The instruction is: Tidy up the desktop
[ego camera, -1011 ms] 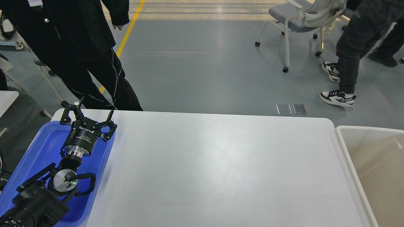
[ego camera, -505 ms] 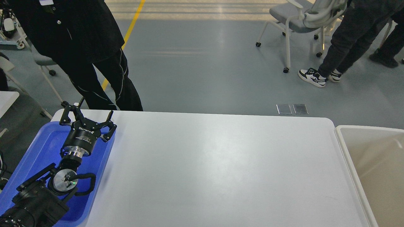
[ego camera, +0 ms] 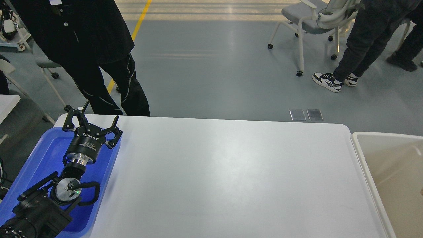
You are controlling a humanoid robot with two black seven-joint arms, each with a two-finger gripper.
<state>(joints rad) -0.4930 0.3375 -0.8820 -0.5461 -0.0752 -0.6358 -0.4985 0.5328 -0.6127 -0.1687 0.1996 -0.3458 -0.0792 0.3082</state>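
The white desktop [ego camera: 224, 178] fills the frame's centre with nothing lying on it, so tidying looks finished; at lower left, the left gripper [ego camera: 92, 120] hangs spread and empty-fingered over a blue tray [ego camera: 49, 148].

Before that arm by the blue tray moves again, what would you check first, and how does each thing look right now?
1. Left gripper open: ok, its fingers are spread and hold nothing.
2. Where it is: ok, it is over the far end of the blue tray, at the left edge of the desktop.
3. Items left on the desktop: none seen on the white top in the head view.
4. Right gripper: cannot tell, not in view.
5. People nearby: not ok, a person in black stands right behind the table's far left corner, close to the gripper.
6. Bin on the right: ok, open-topped and beside the desktop.
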